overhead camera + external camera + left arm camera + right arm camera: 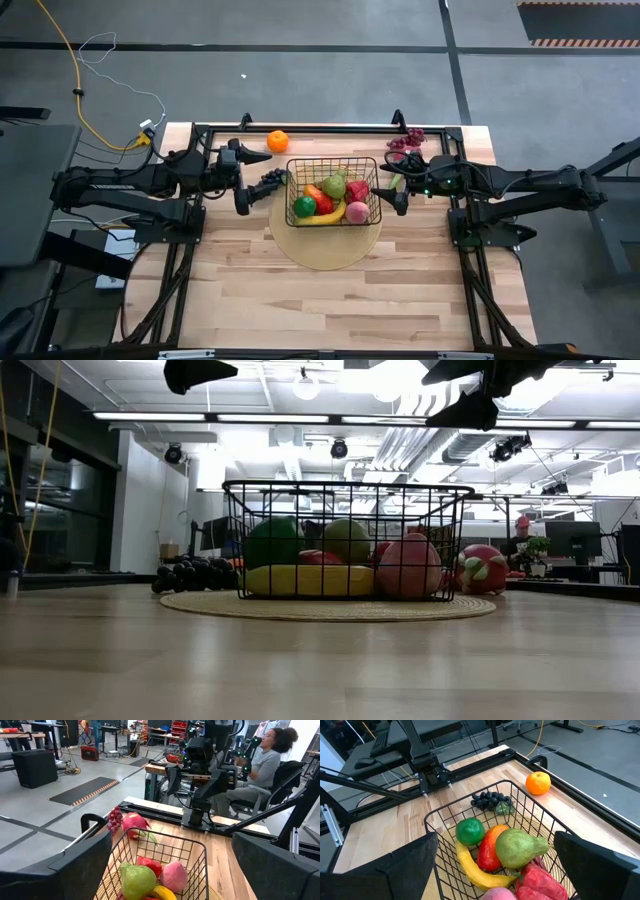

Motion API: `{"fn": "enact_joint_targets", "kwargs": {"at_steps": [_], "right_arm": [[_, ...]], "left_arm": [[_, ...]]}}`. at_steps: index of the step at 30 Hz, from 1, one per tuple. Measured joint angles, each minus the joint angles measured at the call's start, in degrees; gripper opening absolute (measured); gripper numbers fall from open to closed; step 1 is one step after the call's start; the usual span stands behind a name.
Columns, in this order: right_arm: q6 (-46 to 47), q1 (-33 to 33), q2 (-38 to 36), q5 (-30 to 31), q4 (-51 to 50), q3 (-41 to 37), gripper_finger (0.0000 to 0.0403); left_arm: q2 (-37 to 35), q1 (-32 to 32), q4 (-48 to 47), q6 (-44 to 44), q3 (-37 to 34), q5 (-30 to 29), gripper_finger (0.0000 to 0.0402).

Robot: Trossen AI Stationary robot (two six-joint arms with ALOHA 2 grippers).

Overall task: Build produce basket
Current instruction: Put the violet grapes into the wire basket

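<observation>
High view shows my left gripper (243, 196) and right gripper (398, 195) both released, flanking the basket (368, 163) mid-bench. Loading is partway; next I'd fetch the orange (277, 141) by the far edge.

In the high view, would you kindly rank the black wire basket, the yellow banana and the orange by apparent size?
1. Black wire basket
2. Yellow banana
3. Round orange fruit, the smallest
</observation>
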Motion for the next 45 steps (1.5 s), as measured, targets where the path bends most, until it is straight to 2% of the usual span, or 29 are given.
{"fn": "enact_joint_targets", "kwargs": {"at_steps": [45], "right_arm": [[-1.1, 0.0, 0.0, 0.0, -0.6, 0.0, 0.0387]], "left_arm": [[0.0, 0.0, 0.0, -0.1, 0.0, 0.0, 0.0397]]}}
